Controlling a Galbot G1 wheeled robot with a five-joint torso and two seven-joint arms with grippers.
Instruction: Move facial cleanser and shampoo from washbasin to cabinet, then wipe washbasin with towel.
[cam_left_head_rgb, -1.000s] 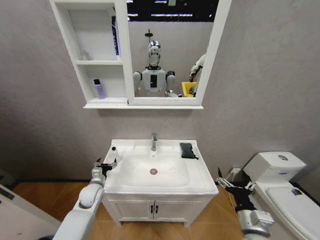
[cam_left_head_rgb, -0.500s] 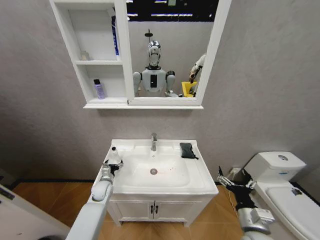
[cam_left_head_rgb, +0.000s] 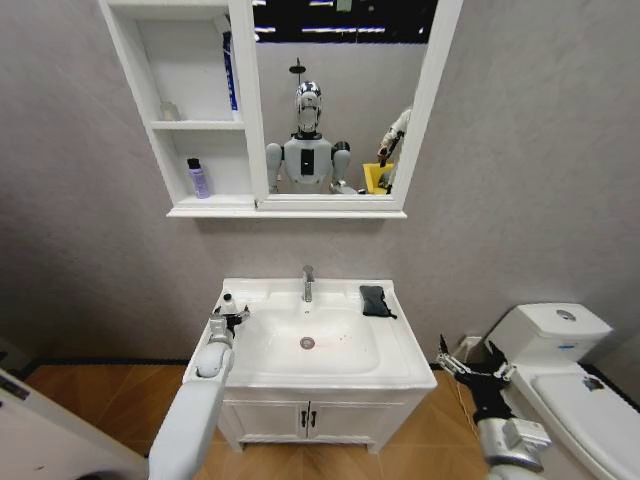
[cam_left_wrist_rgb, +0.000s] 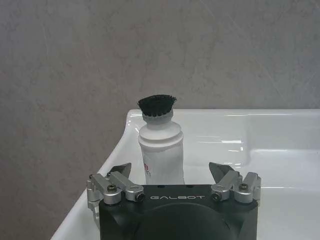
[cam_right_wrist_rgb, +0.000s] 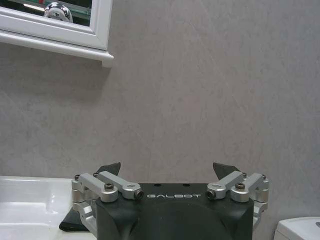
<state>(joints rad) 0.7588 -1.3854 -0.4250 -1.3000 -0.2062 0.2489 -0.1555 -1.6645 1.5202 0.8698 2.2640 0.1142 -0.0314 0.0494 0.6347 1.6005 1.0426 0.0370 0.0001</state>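
Up close, the left tool (cam_left_wrist_rgb: 172, 172) hangs with its fingers spread to either side of a small white bottle with a black cap (cam_left_wrist_rgb: 160, 150), which stands upright at the back left corner of the washbasin (cam_left_wrist_rgb: 260, 150); the fingertips sit level with the bottle's lower body and do not yet touch it. The risk from here is a tip-over: the bottle stands near the rim, and a finger arriving off-centre could knock it into the bowl or off the edge to the floor. The right tool (cam_right_wrist_rgb: 170, 172) waits beside the vanity, fingers likewise spread. The left wrist view shows the gap on each side of the bottle; the head view instead gives the layout, with the black towel (cam_left_head_rgb: 377, 300) lying at the basin's back right corner, near the faucet (cam_left_head_rgb: 308, 283). Farther off, on the wall above, the cabinet (cam_left_head_rgb: 196, 120) already carries a purple bottle (cam_left_head_rgb: 198, 178) on its lower shelf.
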